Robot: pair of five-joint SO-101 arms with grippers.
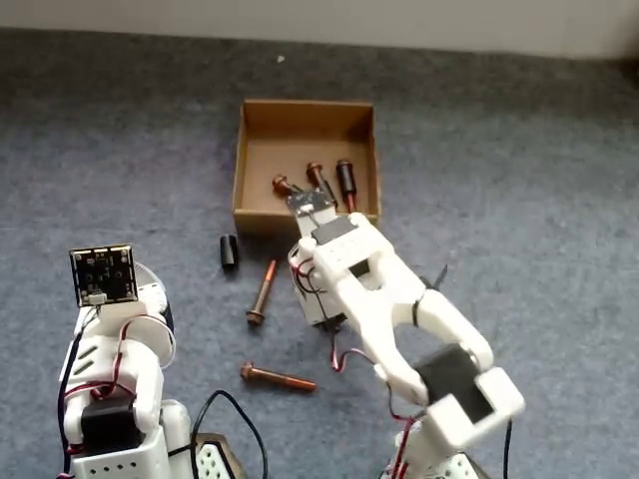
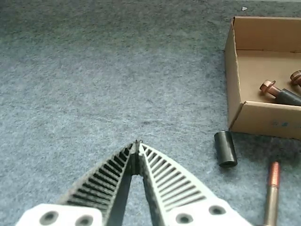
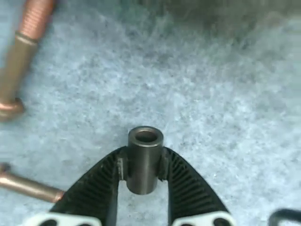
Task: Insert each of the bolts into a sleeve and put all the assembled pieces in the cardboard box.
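My right gripper (image 3: 144,162) is shut on a black sleeve (image 3: 145,139), held upright just above the grey carpet with its open bore facing the camera. Two copper bolts lie close by, one (image 3: 19,56) off to the side and one (image 3: 29,186) nearer the fingers. In the high view the right arm (image 1: 364,279) stands just in front of the cardboard box (image 1: 258,135), to the right of the loose bolts (image 1: 263,291) (image 1: 278,377). Another black sleeve (image 1: 229,250) lies left of the box. My left gripper (image 2: 137,144) is shut and empty over bare carpet.
The box holds three assembled bolt-and-sleeve pieces (image 1: 316,182). The left arm (image 1: 110,339) sits at the near left. Open carpet spreads to the left and right of the box. The left wrist view shows the box corner (image 2: 241,113), the free sleeve (image 2: 225,149) and a bolt (image 2: 271,190).
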